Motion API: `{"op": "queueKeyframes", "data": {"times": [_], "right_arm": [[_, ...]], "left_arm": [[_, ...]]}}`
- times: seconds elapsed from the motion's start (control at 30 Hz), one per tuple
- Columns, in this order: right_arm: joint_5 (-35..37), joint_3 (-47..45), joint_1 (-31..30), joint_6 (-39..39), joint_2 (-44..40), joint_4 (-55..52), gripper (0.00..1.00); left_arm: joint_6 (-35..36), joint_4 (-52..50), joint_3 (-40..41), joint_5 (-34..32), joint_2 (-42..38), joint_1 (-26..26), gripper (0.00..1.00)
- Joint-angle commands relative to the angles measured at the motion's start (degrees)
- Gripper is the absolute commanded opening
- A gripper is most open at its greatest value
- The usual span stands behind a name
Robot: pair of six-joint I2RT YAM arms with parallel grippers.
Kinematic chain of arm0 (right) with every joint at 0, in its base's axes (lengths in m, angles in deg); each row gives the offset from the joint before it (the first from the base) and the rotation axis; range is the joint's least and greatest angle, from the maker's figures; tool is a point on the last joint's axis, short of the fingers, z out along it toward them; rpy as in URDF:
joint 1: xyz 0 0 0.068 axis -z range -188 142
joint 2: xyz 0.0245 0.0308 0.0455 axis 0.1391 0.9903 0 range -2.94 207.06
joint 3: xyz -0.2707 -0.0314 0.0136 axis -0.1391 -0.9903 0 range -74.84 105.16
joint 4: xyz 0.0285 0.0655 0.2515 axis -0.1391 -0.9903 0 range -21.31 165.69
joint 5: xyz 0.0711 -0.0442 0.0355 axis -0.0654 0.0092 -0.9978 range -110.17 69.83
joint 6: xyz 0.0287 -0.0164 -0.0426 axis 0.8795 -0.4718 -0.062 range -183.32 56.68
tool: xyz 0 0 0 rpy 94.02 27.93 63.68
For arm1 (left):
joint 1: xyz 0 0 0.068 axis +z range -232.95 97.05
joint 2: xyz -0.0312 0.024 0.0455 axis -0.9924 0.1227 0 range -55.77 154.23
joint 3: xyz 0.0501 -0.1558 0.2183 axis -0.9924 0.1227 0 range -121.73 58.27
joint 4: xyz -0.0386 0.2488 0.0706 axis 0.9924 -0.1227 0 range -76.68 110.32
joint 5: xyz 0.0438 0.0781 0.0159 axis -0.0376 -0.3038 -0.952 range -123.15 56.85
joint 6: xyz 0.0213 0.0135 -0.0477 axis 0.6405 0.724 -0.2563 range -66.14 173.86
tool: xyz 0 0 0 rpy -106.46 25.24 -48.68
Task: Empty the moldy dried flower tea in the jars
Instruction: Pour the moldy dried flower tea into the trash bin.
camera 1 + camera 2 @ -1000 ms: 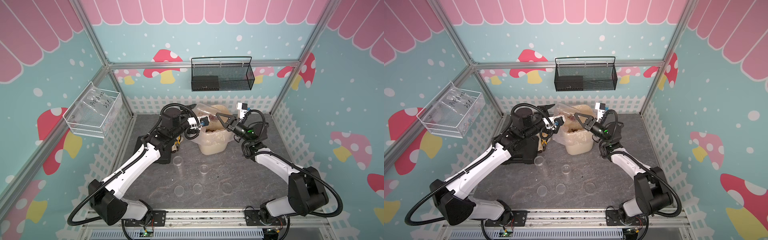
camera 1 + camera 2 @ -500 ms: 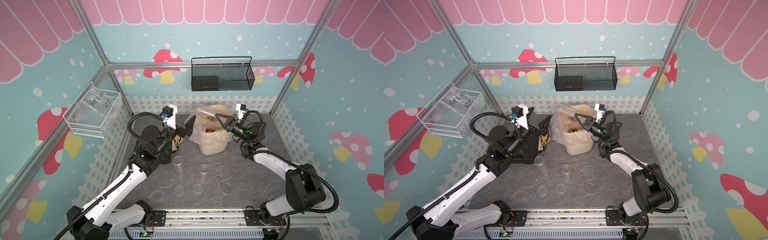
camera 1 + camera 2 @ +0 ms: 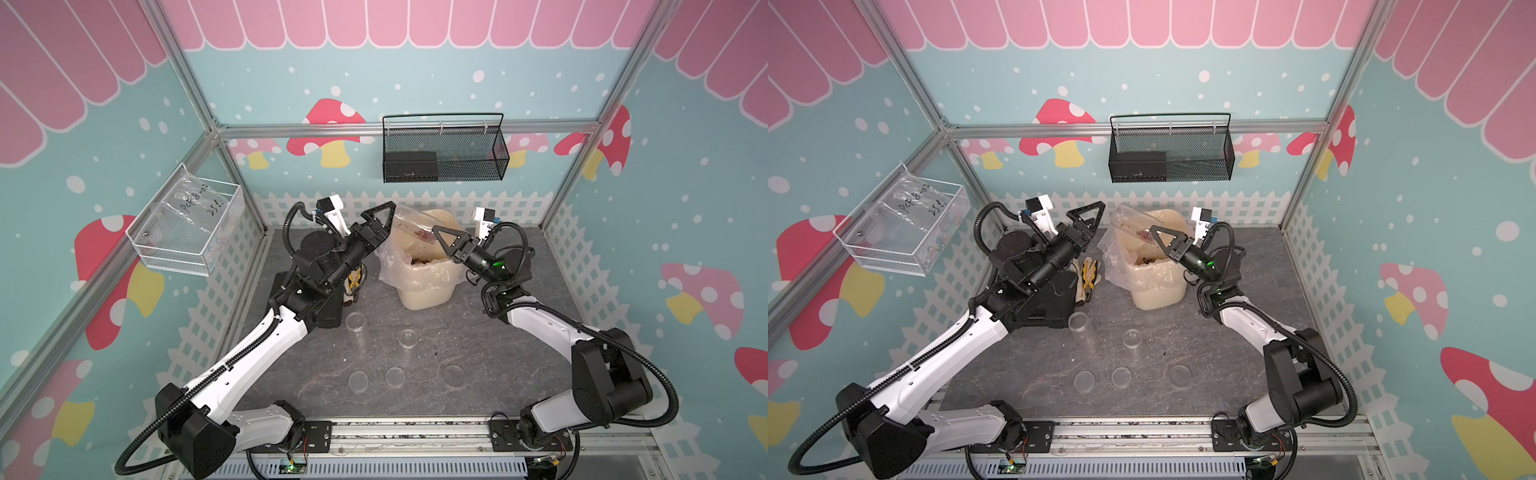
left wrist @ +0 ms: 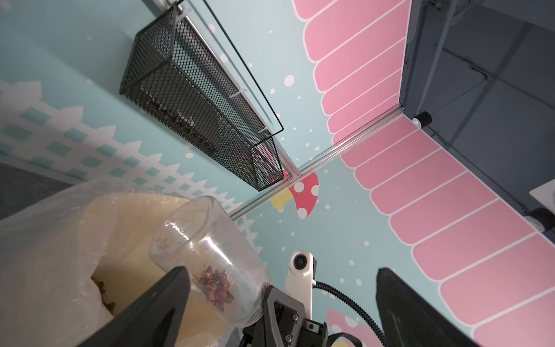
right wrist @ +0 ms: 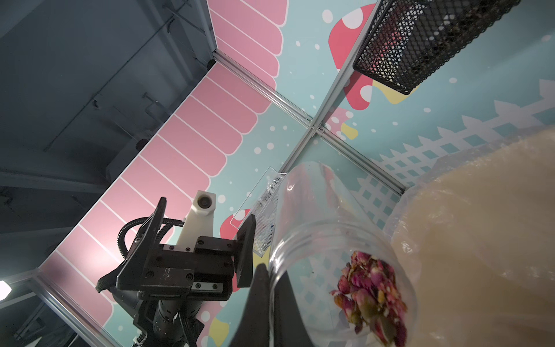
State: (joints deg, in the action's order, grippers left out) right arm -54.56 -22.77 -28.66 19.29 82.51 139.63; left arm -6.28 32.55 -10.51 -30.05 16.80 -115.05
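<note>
Right wrist view: the lined cream bin (image 5: pixel 480 234) lies under the tilted jar (image 5: pixel 324 228), which the right jaws pinch at its mouth rim. The jar's long axis climbs base-first toward the left jaws, spread wide and empty just beside it. The tea (image 5: pixel 371 288) sits clumped near the mouth, above the bin.

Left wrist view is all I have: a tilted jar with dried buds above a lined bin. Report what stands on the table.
Observer: A taller jar and a shorter jar stand upright, lidless and apparently empty, on the table.
Operator: Find the lids.
Observer: Three lids lie flat in a row, nearer the arm bases than those jars.
Operator: Confirm the grip.
Observer: The right hand is shut on the rim of the tilted jar.
</note>
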Motion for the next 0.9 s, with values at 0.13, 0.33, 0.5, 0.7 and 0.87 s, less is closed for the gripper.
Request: {"op": "queueKeyframes", "data": {"times": [0.13, 0.33, 0.5, 0.7, 0.87], "right_arm": [[-0.3, 0.0, 0.2, 1.3, -2.2, 5.3, 0.00], [-0.9, 0.0, 0.2, 1.5, -2.3, 6.0, 0.00], [-1.0, -0.1, 0.2, 1.7, -2.3, 6.4, 0.00], [-1.3, -0.3, 0.2, 2.1, -2.2, 6.8, 0.00], [-1.4, -0.4, 0.1, 2.4, -2.1, 7.0, 0.00]], "left_arm": [[-13.9, 1.0, -3.4, 2.6, 4.4, 0.5, 1.00], [-19.1, 3.8, -5.7, 5.6, 10.0, 0.5, 1.00], [-21.5, 5.1, -8.4, 8.7, 14.0, 0.6, 1.00], [-22.3, 6.4, -9.5, 8.9, 16.4, 0.5, 1.00], [-22.8, 7.0, -11.2, 8.6, 18.8, 0.5, 0.95]]}}
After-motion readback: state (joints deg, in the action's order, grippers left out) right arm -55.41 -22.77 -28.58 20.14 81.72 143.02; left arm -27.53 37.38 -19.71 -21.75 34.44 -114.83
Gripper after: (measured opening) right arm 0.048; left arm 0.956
